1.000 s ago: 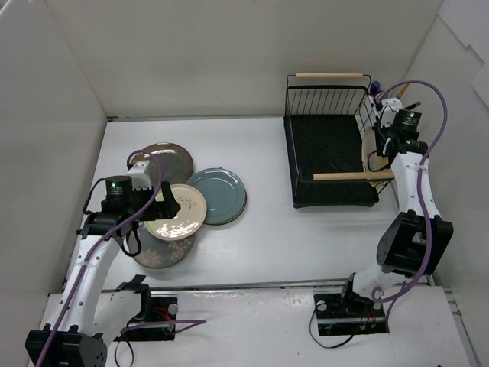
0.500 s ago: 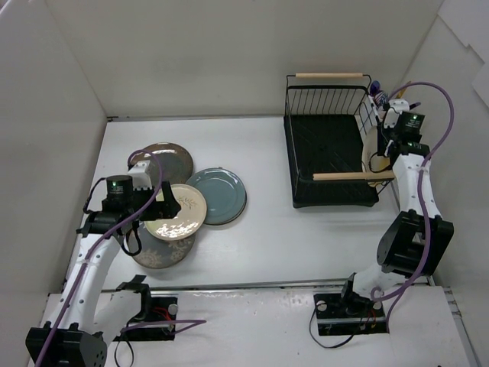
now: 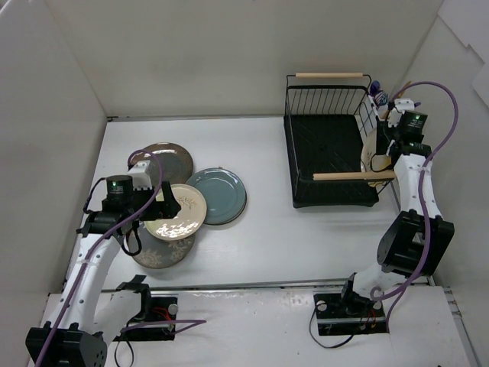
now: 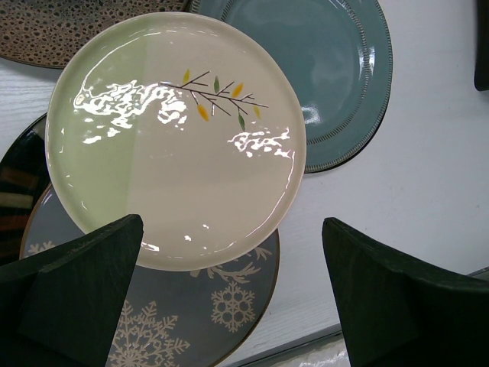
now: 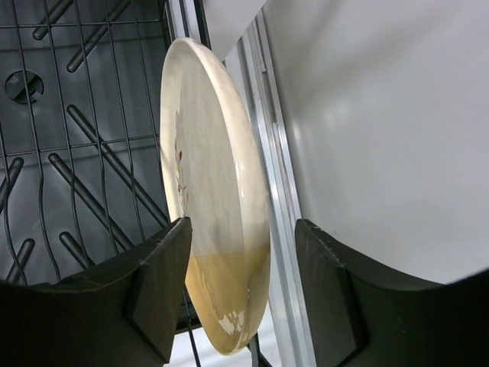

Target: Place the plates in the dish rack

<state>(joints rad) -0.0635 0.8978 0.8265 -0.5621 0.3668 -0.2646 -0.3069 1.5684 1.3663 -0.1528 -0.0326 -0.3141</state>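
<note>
Several plates lie overlapping on the table at the left: a brown-bronze plate [image 3: 164, 159], a teal plate [image 3: 221, 196], a cream and pale green plate with a leaf twig [image 3: 180, 211] on top, and a dark grey plate with snowflakes [image 3: 160, 251] beneath. My left gripper [image 4: 229, 306] is open and empty high above the cream plate [image 4: 176, 145]. The dish rack [image 3: 328, 145] stands at the back right. A cream and tan plate [image 5: 218, 191] stands on edge at the rack's right end. My right gripper [image 5: 244, 283] is open around its rim, with a gap at the right finger.
A black plate edge [image 4: 19, 183] shows under the stack at the left. The rack's utensil cup [image 3: 374, 95] holds items at its far right corner. White walls enclose the table, and the right wall [image 5: 382, 115] is close beside the right gripper.
My right gripper has drawn back toward the right wall, and the cream and tan plate now shows standing at the rack's right end. The left arm has not moved.
</note>
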